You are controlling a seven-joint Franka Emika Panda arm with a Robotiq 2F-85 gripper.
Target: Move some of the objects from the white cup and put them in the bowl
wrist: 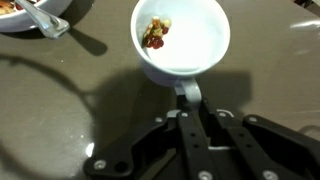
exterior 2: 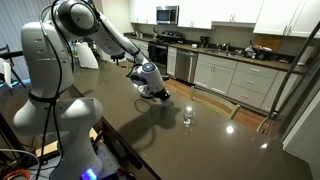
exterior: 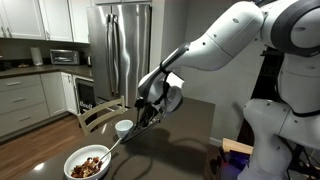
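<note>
wrist view is showing the white cup (wrist: 195,50) held upright by its handle above the dark table (wrist: 60,110), directly ahead of the gripper (wrist: 188,100). the objects (wrist: 155,32) are lying in a small heap against one side of the cup's floor, leaving most of the inside bare. they are looking like loose reddish-brown and tan bits, each tiny beside the cup, and probably light, dry and prone to rolling or scattering. pinching them one at a time is looking impractical. scooping them, or tipping the cup, is likely the surer way.

the cup itself is appearing stiff, smooth and probably slippery, so a grip across the thin rim wall would likely be holding better than one around the round body. being short and nearly empty, it would be tipping or sliding easily if nudged once set down.

the jaws are nearly closed, with the cup's handle being held between them.

in an exterior view the cup (exterior: 124,127) is being held near the bowl (exterior: 70,168), which is sitting closer to the table's edge and carrying a mound of similar reddish-brown bits. a pale spoon (wrist: 45,22) is resting in the bowl with one end poking over the rim. the gripper (exterior: 148,115) is hanging low over the table just beside the cup.
</note>
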